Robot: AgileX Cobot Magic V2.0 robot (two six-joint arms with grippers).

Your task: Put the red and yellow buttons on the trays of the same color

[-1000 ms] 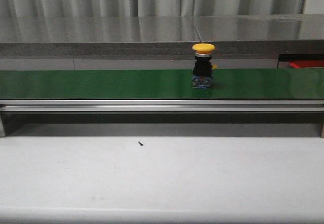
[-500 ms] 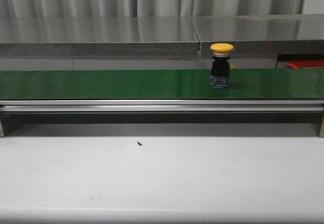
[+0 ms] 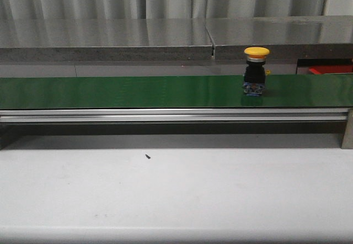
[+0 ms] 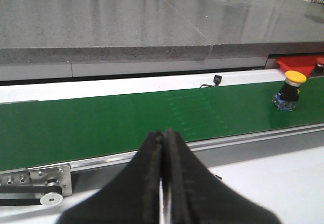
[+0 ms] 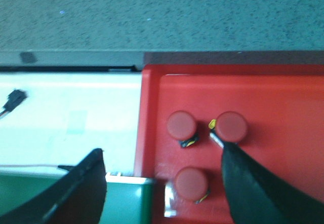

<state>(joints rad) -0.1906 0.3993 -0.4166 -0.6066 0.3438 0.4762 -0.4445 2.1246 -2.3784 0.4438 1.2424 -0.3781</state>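
A yellow button [image 3: 256, 71] stands upright on the green conveyor belt [image 3: 121, 91], right of centre, nearer the right gripper [image 5: 162, 183], whose jaws gape wide over the red tray [image 5: 283, 97].

L gripper [image 4: 163, 183]: black tapered fingers, matte, worn inner edges. R gripper [image 5: 162, 183]: same black, broad curved fingers.

The button [image 3: 256, 70] stands upright on the belt [image 3: 138, 91], toward its right; the tray [image 3: 330, 70] lies behind, farther right
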